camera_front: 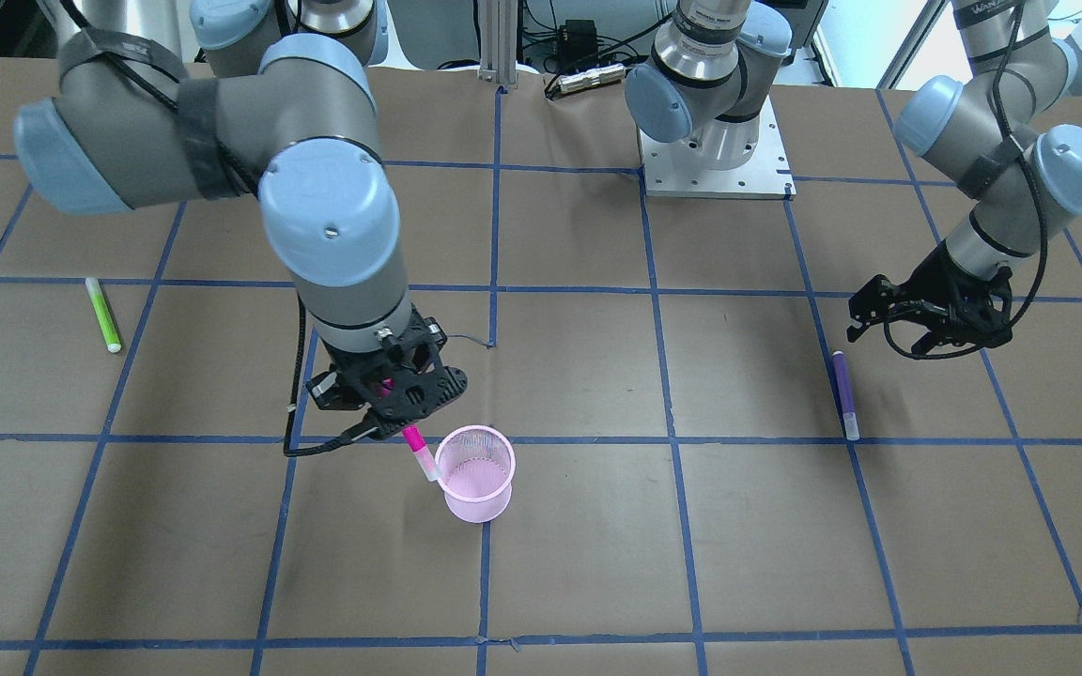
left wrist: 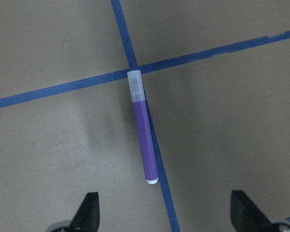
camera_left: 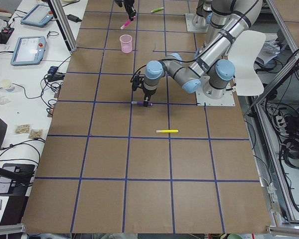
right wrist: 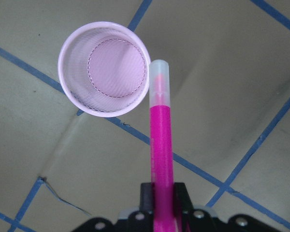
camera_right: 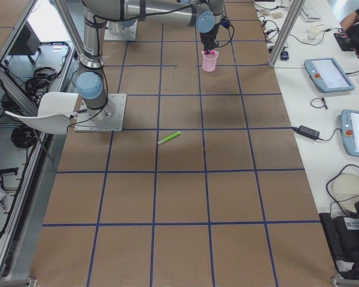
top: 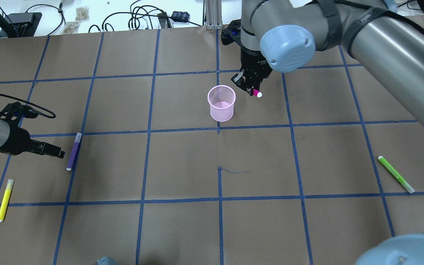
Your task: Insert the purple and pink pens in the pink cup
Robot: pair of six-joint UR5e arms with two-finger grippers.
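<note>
The pink mesh cup [camera_front: 475, 483] stands upright near the table's middle and is empty in the right wrist view [right wrist: 104, 75]. My right gripper [camera_front: 394, 394] is shut on the pink pen [right wrist: 160, 140] and holds it tilted. The pen's clear-capped tip is just beside the cup's rim, outside the opening. The purple pen [left wrist: 143, 133] lies flat along a blue tape line. My left gripper [left wrist: 165, 210] hovers over it, open and empty, with a finger on either side of the pen's near end. The purple pen also shows in the overhead view [top: 73, 151].
A green pen [top: 396, 174] lies on the table's right side. A yellow pen [top: 4, 200] lies near the left arm, at the table's front left. The brown table is marked with a grid of blue tape lines [top: 219, 129].
</note>
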